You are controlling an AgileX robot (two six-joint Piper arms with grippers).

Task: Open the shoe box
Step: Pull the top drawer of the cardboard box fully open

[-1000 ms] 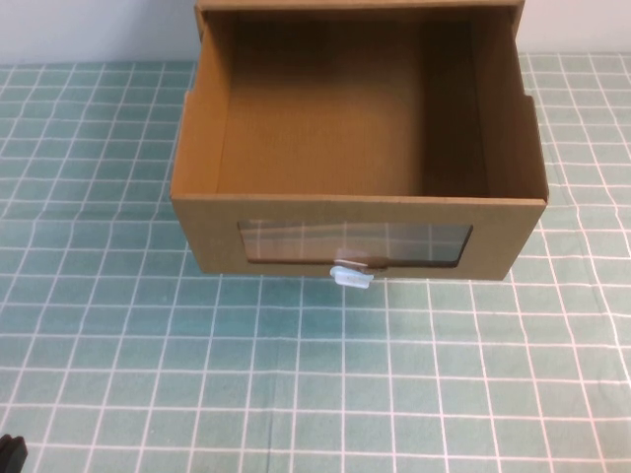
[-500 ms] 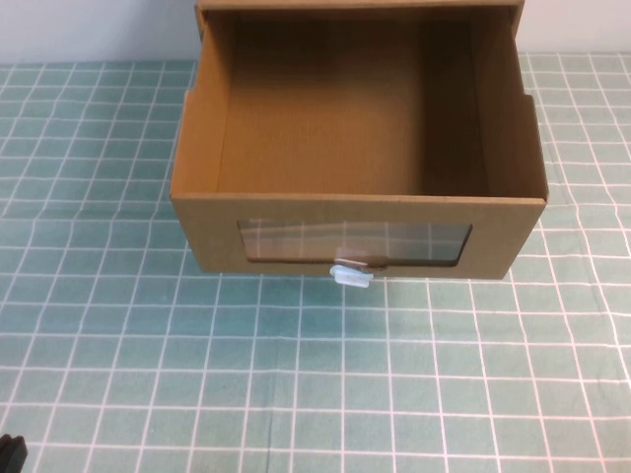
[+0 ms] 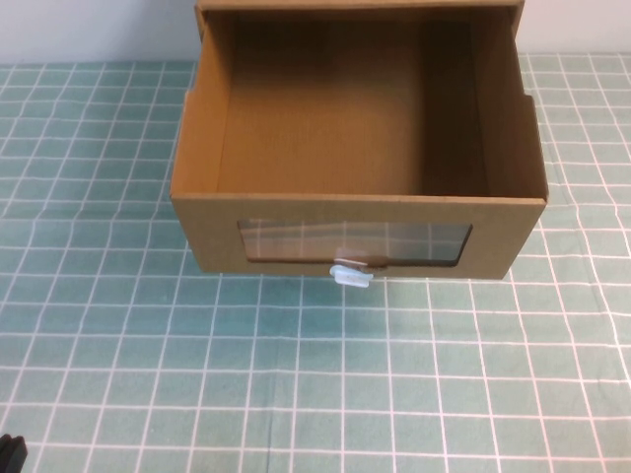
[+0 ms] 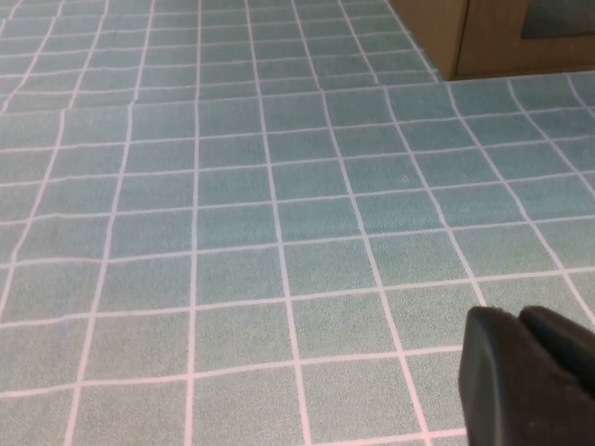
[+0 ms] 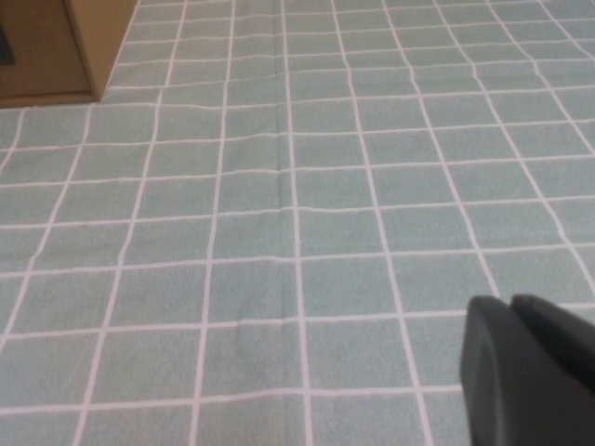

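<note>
Standing at the far middle of the bench [image 3: 296, 374], the box [image 3: 355, 212] has its brown inside open to view from above, with a clear window [image 3: 355, 241] and a small white tab [image 3: 352, 277] on its near wall. The left end effector [image 4: 519, 321] hangs low over the green checked cloth, well apart from the box's near left corner, fingers pressed together. The right end effector [image 5: 511, 307] hangs likewise off the near right corner, also pressed together.
</note>
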